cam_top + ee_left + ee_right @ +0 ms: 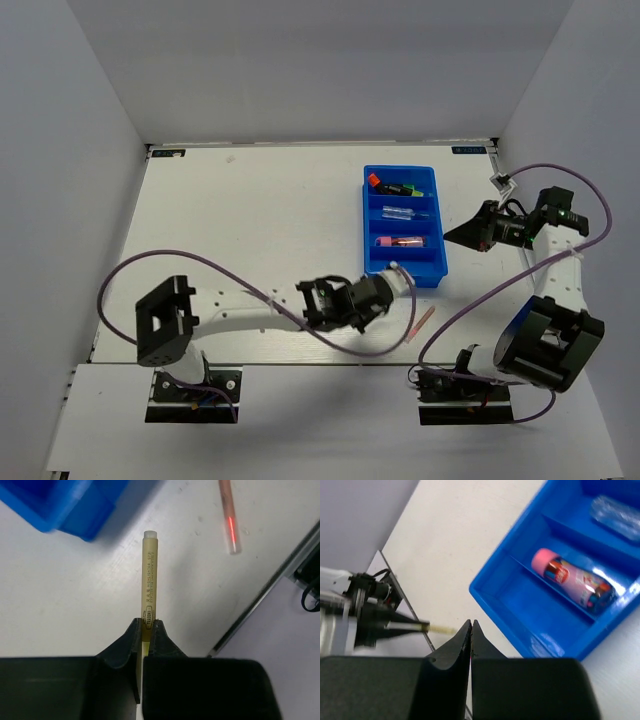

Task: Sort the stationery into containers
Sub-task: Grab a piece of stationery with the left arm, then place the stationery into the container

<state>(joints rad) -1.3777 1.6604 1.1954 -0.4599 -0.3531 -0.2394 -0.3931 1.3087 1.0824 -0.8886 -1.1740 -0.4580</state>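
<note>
My left gripper [148, 625] is shut on a thin yellow pen [150, 570], held just above the table near the front corner of the blue tray [60, 510]. In the top view this gripper [390, 282] is at the tray's [372, 215] near edge. The tray holds small highlighters [398, 187], a clear blue-tipped pen [405, 212] and a small pink-capped bottle [400, 241]. A thin pink pen [422, 322] lies on the table, and it also shows in the left wrist view [229, 515]. My right gripper [468, 236] is shut and empty, right of the tray.
The right wrist view shows the shut gripper [471, 625] above the table beside the tray's bare front compartment [530, 610], with the bottle [572, 580] one compartment back. The table's front edge [260, 600] runs close to the pink pen. White walls enclose the table.
</note>
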